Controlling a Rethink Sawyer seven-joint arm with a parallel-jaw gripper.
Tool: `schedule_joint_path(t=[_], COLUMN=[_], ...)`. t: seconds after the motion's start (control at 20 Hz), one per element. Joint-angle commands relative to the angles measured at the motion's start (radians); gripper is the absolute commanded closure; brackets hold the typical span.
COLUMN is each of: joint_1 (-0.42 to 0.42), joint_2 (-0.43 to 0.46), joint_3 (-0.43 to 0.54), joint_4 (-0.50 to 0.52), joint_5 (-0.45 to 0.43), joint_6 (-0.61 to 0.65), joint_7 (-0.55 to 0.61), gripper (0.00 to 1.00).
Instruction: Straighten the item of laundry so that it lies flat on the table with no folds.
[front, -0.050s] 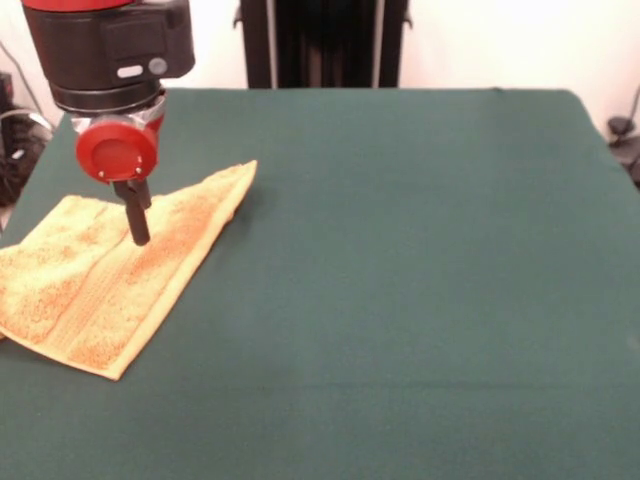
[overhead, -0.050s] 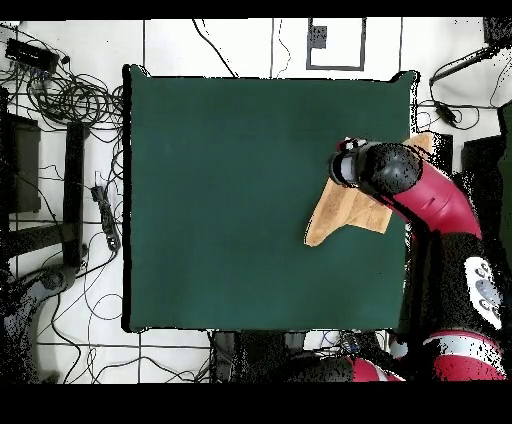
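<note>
One golden-orange towel (front, -0.050s: 110, 285) lies at the left edge of the green surface (front, -0.050s: 400, 300), partly overhanging it, one corner pointing inward. The fingers (front, -0.050s: 137, 222) hang over its middle; they are wide apart.

The towel (front, -0.050s: 110, 285) is soft, fuzzy cloth with a rough, loopy look, and one smoother flat band runs across it. The counter (front, -0.050s: 420, 280) wears a dark green cloth that looks smooth and matt. The arm (front, -0.050s: 110, 50) has shiny red and black hard plastic. The tool (front, -0.050s: 138, 228) is dull black.
</note>
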Motion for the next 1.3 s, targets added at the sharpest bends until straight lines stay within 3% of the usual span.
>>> schedule_joint_path(t=[0.05,0.25,0.5,0.95,1.05,1.3], joint_1=[0.063,0.082,0.144,0.208,0.195,0.064], joint_2=[0.14,0.138,0.097,0.1,0.081,0.026], joint_3=[0.027,0.014,-0.053,-0.102,-0.093,-0.006], joint_4=[0.126,0.158,0.197,0.215,0.238,0.275], joint_5=[0.104,0.166,0.22,0.316,0.315,0.21], joint_6=[-0.128,-0.171,-0.067,-0.06,-0.067,0.035], joint_7=[0.329,0.354,0.377,0.43,0.39,0.082], gripper=[0.0,0.0,0.0,0.0,0.0,0.0])
